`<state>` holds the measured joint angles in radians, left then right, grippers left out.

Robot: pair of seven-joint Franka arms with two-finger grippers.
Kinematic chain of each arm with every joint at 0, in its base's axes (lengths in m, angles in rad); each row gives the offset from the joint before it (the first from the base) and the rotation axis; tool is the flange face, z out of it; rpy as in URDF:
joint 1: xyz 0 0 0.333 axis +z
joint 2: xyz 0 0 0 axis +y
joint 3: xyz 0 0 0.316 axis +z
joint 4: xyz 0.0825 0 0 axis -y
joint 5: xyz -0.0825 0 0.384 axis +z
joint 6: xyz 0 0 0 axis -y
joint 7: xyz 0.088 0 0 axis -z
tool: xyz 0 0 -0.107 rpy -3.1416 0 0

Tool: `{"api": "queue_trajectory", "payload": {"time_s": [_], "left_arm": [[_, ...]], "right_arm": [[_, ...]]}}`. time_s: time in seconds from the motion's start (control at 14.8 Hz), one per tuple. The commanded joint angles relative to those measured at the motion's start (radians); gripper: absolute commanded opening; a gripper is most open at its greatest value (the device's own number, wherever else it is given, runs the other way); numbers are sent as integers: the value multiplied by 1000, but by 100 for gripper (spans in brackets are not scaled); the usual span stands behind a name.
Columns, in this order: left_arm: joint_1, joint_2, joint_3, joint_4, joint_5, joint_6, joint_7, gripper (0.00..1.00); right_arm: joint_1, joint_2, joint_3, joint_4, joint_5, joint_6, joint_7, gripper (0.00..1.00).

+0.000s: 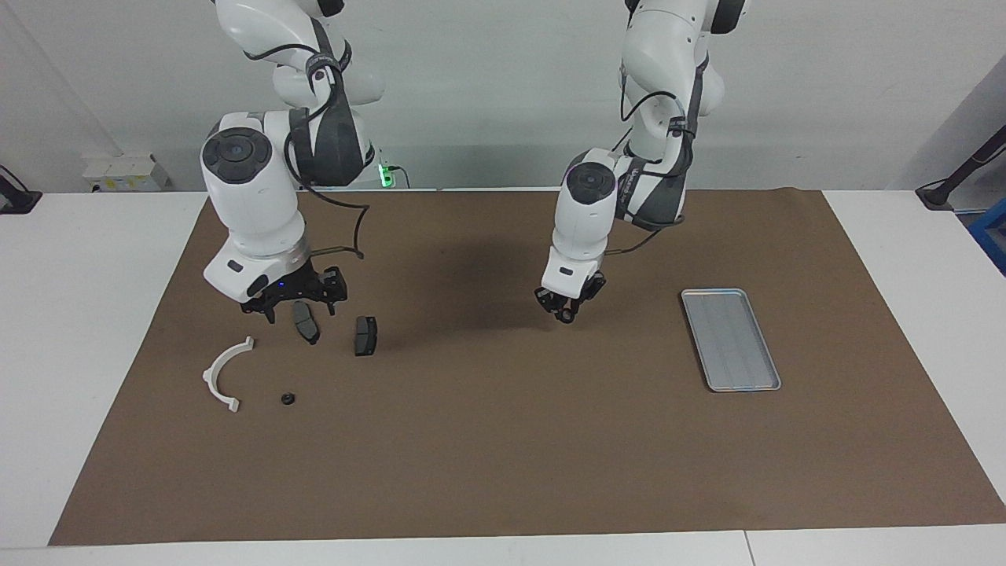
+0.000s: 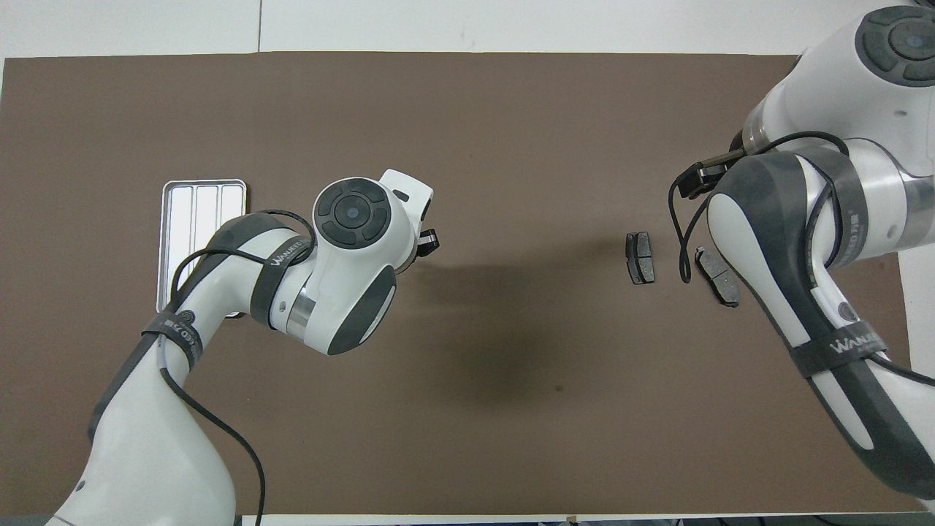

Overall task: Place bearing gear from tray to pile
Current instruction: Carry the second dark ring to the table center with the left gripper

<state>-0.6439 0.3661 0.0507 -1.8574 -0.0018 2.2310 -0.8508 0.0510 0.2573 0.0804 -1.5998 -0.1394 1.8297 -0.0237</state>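
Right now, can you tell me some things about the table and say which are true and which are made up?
1. The tray has nothing in it. True.
2. The small black ring sits on the tray. False: it lies on the mat beside the white arc.
3. There are two dark grey pads. True.
4. The right gripper hangs over the tray. False: it is over the pile, by one pad.
5. The left gripper holds a pad. False: both pads lie on the mat.

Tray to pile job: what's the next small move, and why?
Probably open the left gripper. The small black ring-shaped gear already lies on the mat beside the white semicircular plastic arc, the grooved silver metal tray holds nothing, and the right gripper's open fingers carry nothing.
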Motion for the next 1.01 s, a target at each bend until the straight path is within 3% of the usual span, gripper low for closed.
{"api": "queue_trajectory", "payload": {"time_s": [0.0, 0.14, 0.2, 0.27, 0.61, 0.74, 0.95], "left_arm": [[-31, 34, 20, 27, 11, 22, -42, 15], [-31, 34, 20, 17, 20, 36, -48, 22], [-30, 34, 21, 9, 22, 38, -48, 54], [-27, 34, 23, 4, 38, 38, -47, 100], [-4, 30, 32, 18, 52, 1, -34, 100], [59, 16, 50, 26, 86, -14, 8, 100], [182, -61, 54, 27, 89, -65, 158, 100]], "right_arm": [[-7, -12, 5, -15, 0, -1, 8, 100], [-8, -12, 5, -15, 0, 0, 7, 100], [-8, -12, 5, -15, 0, 0, 7, 100], [-8, -12, 5, -15, 0, 0, 7, 100], [-4, -13, 9, -15, 3, 0, 19, 100], [45, -15, 18, -22, 23, 0, 155, 100], [195, -4, 24, -20, 43, 9, 477, 100]]}}
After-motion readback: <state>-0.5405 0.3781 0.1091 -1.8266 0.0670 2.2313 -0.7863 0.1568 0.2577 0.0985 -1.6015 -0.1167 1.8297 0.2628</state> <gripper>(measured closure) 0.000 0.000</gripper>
